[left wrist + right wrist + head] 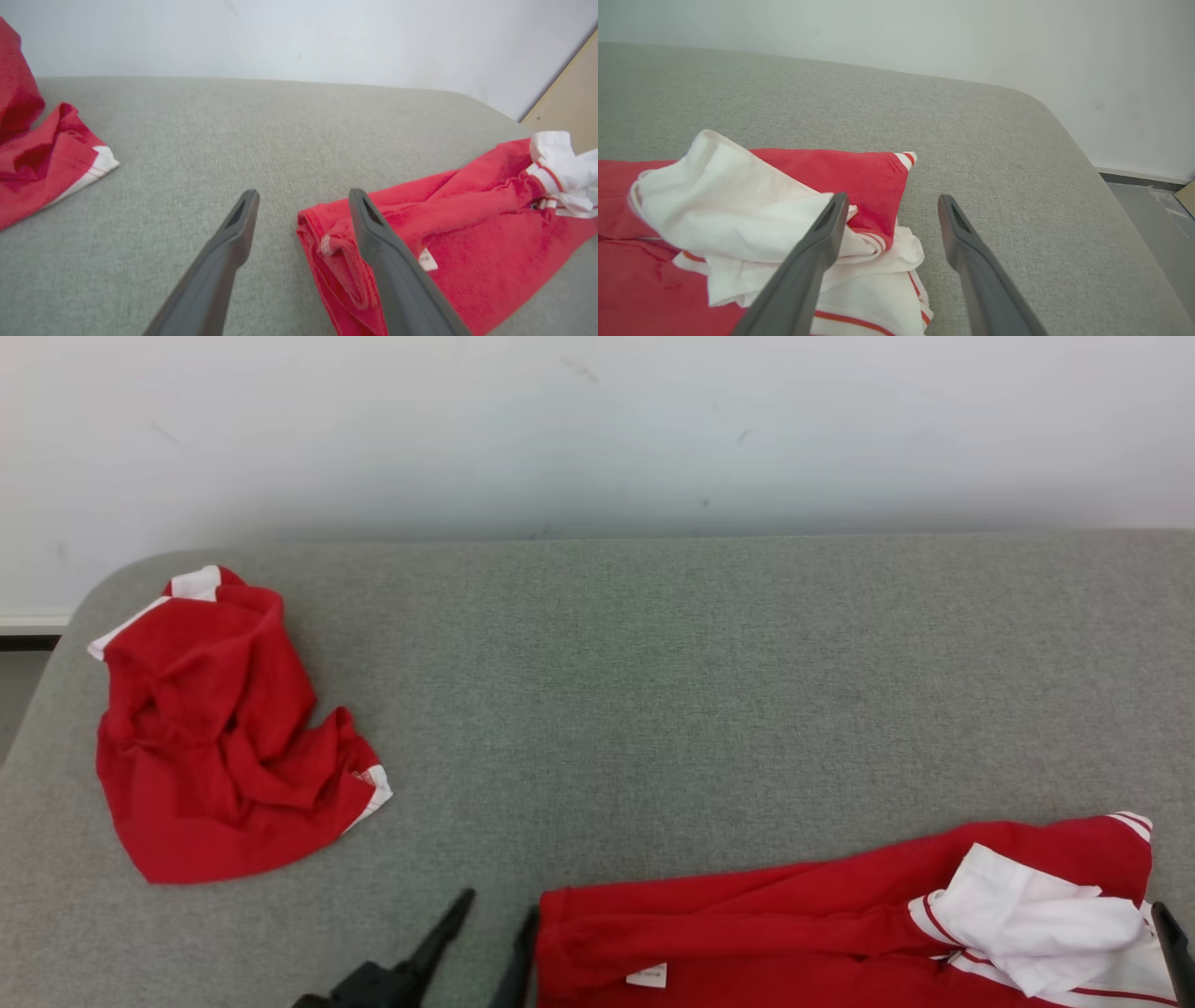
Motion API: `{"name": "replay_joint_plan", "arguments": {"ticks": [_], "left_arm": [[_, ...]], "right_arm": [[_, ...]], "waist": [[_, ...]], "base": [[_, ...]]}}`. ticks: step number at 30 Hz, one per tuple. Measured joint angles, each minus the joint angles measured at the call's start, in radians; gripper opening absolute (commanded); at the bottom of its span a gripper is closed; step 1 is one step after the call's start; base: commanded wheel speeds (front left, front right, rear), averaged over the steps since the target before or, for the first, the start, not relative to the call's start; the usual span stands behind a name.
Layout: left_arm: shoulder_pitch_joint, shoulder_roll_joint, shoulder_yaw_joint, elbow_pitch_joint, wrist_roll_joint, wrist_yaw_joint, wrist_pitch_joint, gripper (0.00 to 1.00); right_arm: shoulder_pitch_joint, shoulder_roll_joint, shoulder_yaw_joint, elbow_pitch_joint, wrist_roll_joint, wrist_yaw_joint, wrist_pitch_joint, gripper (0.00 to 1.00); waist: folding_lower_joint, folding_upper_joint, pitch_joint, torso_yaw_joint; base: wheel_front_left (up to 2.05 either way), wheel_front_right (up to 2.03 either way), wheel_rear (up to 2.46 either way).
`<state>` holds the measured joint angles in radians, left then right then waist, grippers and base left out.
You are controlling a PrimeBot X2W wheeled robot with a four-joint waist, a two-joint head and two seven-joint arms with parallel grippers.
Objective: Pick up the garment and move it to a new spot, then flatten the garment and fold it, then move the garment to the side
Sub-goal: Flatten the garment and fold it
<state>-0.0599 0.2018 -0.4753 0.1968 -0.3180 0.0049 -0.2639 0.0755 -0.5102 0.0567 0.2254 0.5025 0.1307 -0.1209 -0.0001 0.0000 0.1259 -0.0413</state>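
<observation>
A red garment with a white part lies stretched along the near edge of the grey cushion. My left gripper is open at its left end. In the left wrist view the left gripper has one finger over the garment's folded red end and the other over bare cushion. My right gripper is open at the garment's right end, one finger above the bunched white cloth, nothing held. One right finger shows at the far lower right of the head view.
A second red garment with white trim lies crumpled at the cushion's left end. A white wall runs behind the cushion. The cushion's rounded right corner drops to a grey floor.
</observation>
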Motion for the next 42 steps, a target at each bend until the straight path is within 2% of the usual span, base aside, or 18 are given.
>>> {"name": "replay_joint_plan", "arguments": {"ticks": [3,6,8,15,19,25,30,36,37,38,39,40,42], "left_arm": [[0.055,-0.017,0.079,-0.121,0.053,0.056,0.000,1.00],[0.093,-0.040,0.141,-0.203,0.100,0.087,0.000,1.00],[0.107,-0.055,0.167,-0.233,0.132,0.089,0.000,1.00],[0.134,-0.100,0.215,-0.264,0.182,0.066,0.000,1.00],[0.144,-0.119,0.237,-0.272,0.190,0.048,0.000,1.00],[0.147,-0.136,0.257,-0.280,0.203,0.030,0.000,1.00],[0.146,-0.146,0.259,-0.281,0.206,0.022,0.000,1.00],[0.146,-0.150,0.266,-0.272,0.213,0.016,0.000,1.00],[0.146,-0.150,0.266,-0.269,0.213,0.013,0.000,1.00],[0.146,-0.151,0.266,-0.268,0.213,0.013,0.000,1.00],[0.146,-0.151,0.266,-0.267,0.213,0.012,0.000,1.00],[0.145,-0.151,0.268,-0.265,0.213,0.012,0.000,1.00],[0.145,-0.152,0.271,-0.263,0.213,0.010,0.000,1.00]], "right_arm": [[0.000,0.008,-0.040,-0.034,0.049,0.000,0.075,1.00],[-0.011,0.016,-0.055,-0.049,0.064,0.000,0.159,1.00],[-0.030,0.029,-0.053,-0.050,0.066,0.000,0.215,1.00],[-0.060,0.030,-0.014,0.002,0.007,0.001,0.352,1.00],[-0.067,0.018,-0.032,0.039,-0.037,0.001,0.396,1.00],[-0.096,0.013,-0.050,0.091,-0.042,0.001,0.456,1.00],[-0.116,0.016,-0.057,0.123,0.006,0.001,0.539,1.00],[-0.138,0.022,-0.036,0.132,0.120,-0.005,0.609,1.00],[-0.144,0.021,-0.022,0.126,0.136,-0.006,0.613,0.50],[-0.151,0.019,-0.006,0.118,0.150,-0.007,0.610,0.50],[-0.156,0.018,0.012,0.106,0.160,-0.006,0.587,0.05],[-0.167,0.019,0.028,0.100,0.167,-0.005,0.565,0.00],[-0.182,0.028,0.047,0.096,0.199,-0.003,0.530,0.00]], "waist": [[0.0000,0.0000,0.002,-0.006],[0.0000,0.0000,0.009,-0.002],[0.0000,0.0000,0.014,0.004],[0.0000,0.0000,0.026,0.038],[0.0000,0.0000,0.030,0.056],[0.0001,0.0000,0.034,0.070],[0.0001,0.0000,0.041,0.085],[0.0001,0.0000,0.047,0.097],[0.0001,0.0000,0.048,0.098],[0.0000,0.0000,0.048,0.099],[0.0000,0.0000,0.049,0.100],[0.0001,0.0000,0.050,0.101],[0.0001,0.0000,0.049,0.101]], "base": [[0.00,0.00,0.00],[0.00,0.00,0.00],[0.00,0.00,0.00],[0.00,0.00,0.00],[0.00,0.00,0.00],[0.00,0.00,0.00],[0.00,0.00,0.00],[0.00,0.00,0.00],[0.00,0.00,0.00],[0.00,0.00,0.00],[0.00,0.00,0.00],[0.00,0.00,0.00],[0.00,0.00,0.00]]}}
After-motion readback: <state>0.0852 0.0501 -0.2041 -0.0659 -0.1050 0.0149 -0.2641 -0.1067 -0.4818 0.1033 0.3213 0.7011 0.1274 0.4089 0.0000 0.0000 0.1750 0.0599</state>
